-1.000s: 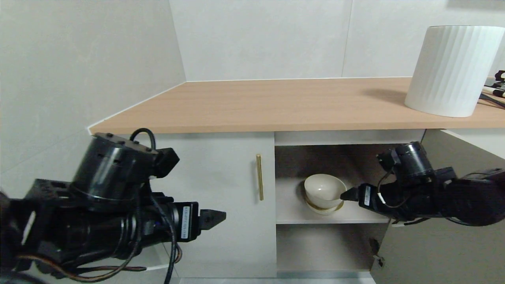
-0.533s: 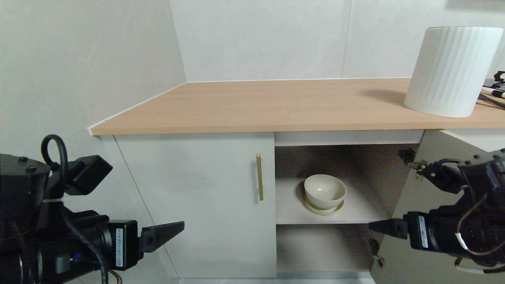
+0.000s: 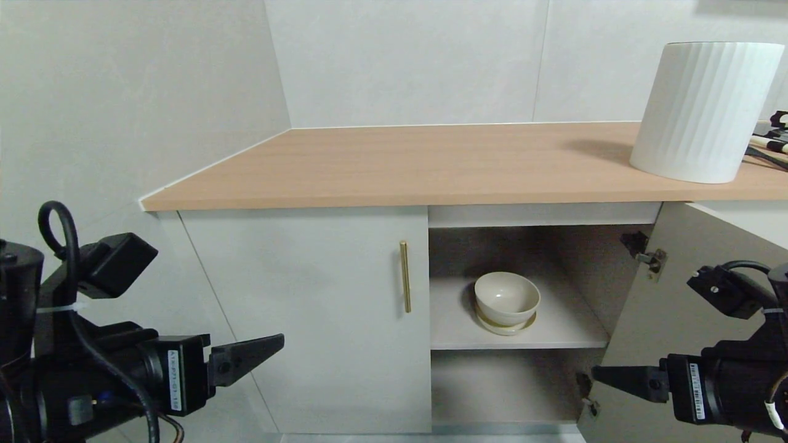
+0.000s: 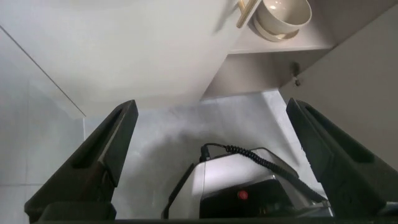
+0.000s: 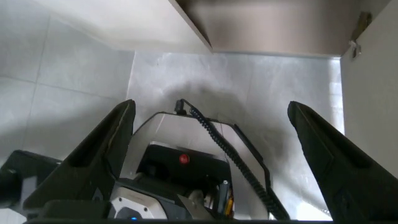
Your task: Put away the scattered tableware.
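On the open cabinet's shelf [image 3: 572, 329], the cream bowl [image 3: 506, 297] sits on a saucer [image 3: 492, 324]. It is probably ceramic: rigid, slick, breakable, best pinched at the rim. The left gripper [image 3: 271, 344] and right gripper [image 3: 606, 375] both gape wide, empty.

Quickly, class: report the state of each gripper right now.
Left gripper: open, holding nothing.
Right gripper: open, holding nothing.

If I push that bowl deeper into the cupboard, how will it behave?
The bowl looks like glazed ceramic: probably rigid, smooth and chippable. It sits on a small plate, so a push may slide it off or drag the plate along. Its wide round shape likely resists tipping.
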### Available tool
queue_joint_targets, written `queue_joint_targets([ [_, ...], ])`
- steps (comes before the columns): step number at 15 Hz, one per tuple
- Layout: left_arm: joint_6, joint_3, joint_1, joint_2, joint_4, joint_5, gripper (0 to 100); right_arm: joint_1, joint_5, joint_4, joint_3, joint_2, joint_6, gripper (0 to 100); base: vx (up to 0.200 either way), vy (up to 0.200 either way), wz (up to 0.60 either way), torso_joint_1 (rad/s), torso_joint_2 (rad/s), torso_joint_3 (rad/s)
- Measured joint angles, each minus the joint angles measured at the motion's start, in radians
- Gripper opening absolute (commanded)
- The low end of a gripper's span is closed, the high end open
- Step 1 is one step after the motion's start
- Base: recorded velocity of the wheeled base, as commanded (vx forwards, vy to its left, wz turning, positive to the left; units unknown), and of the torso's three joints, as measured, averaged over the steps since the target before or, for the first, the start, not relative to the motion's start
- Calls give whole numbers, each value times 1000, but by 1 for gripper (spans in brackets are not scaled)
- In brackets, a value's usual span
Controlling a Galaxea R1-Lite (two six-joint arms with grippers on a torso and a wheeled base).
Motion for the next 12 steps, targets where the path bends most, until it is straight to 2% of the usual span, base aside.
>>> queue_joint_targets([
  [12, -1, 2, 0, 12, 0, -5, 100, 4, -1, 1, 14, -23, -22, 100, -200, 0, 0, 5, 3, 2],
])
